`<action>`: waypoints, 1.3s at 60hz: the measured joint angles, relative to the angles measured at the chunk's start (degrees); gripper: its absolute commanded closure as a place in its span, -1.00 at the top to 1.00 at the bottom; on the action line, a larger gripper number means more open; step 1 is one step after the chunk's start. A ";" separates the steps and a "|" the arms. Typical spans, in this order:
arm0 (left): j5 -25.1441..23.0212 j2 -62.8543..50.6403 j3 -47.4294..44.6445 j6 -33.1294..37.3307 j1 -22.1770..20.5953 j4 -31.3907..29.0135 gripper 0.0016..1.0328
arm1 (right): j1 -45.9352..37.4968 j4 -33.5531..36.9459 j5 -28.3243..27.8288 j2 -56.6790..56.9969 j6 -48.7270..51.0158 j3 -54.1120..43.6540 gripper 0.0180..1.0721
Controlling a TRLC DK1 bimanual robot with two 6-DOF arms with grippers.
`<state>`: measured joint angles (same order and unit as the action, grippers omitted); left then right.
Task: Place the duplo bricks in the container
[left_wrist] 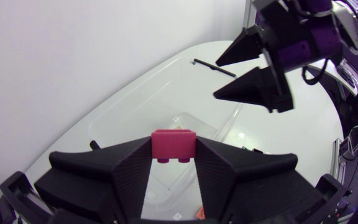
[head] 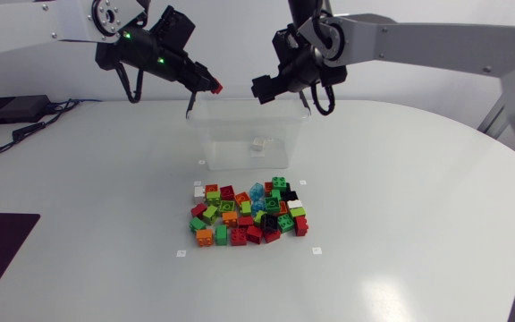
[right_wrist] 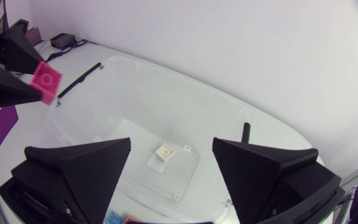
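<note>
1. My L gripper [head: 206,84] hung above the left rim of the container [head: 206,143], its fingers clamped on a red brick [head: 216,88] from both sides.
2. One white brick [head: 259,144] lay inside the container.
3. My R gripper [head: 266,89] hovered over the right rim, fingers spread wide, holding nothing.
4. The pile of bricks [head: 249,215] sat on the table [head: 418,224], near the container's front.
5. Step in hand, I judged: dropping the red brick. Next: get L fully over the opening, then let go.
</note>
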<state>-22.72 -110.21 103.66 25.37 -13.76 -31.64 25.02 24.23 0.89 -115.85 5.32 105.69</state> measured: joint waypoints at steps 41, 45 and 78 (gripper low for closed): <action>0.09 -17.09 16.94 -6.16 -0.24 0.55 0.88 | 7.85 5.25 4.42 26.01 -4.35 -38.42 0.88; 0.52 -17.09 17.16 -6.27 -0.24 -0.24 0.88 | 7.85 6.82 4.57 26.10 -6.29 -39.93 0.88; 6.99 7.72 -3.48 1.90 1.57 -10.69 0.87 | 7.93 14.19 4.26 16.46 -13.38 -42.05 0.70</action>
<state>-15.73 -102.50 100.18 27.27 -12.19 -42.33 32.95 38.41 5.15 -99.39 -8.05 63.64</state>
